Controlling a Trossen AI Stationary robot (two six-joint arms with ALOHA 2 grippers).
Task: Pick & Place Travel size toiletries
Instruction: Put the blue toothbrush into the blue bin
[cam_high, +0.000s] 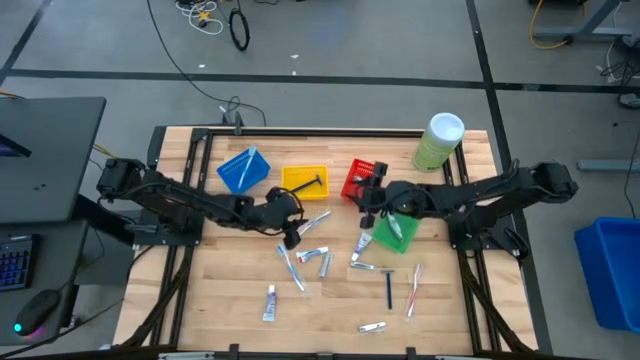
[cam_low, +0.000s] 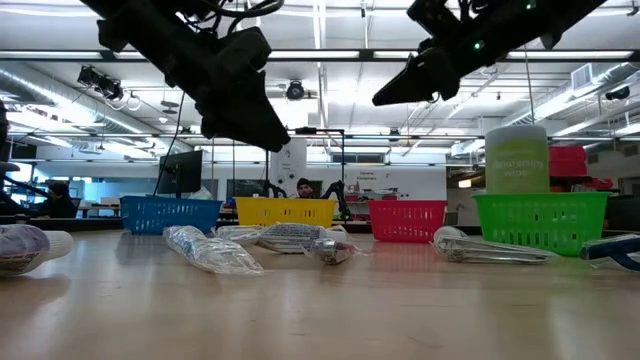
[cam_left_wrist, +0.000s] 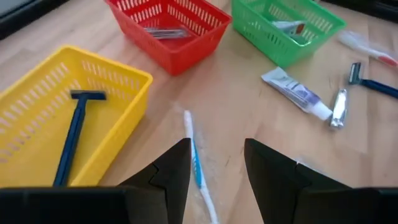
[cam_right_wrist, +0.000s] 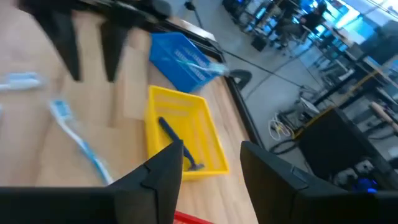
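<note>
1. On the left, we found the left gripper (cam_left_wrist: 214, 168) hovering with its fingers apart and nothing between them, just above a pale toothbrush (cam_left_wrist: 198, 163) beside the yellow bin (cam_high: 304, 182).
2. The toothbrush's long axis ran almost straight out from the gripper, between the two fingers, so we judged no turn of the wrist necessary before closing.
3. We counted four bins: blue (cam_high: 243, 169), yellow, red (cam_high: 362, 180) and green (cam_high: 394, 233).
4. About ten toiletries (cam_high: 300, 268) lay loose on the table (cam_high: 215, 300); one razor (cam_left_wrist: 73, 134) lay in the yellow bin.
5. On the right, the right gripper (cam_right_wrist: 211, 168) hung empty, fingers apart, over the red bin, farther from the toothbrush.
</note>
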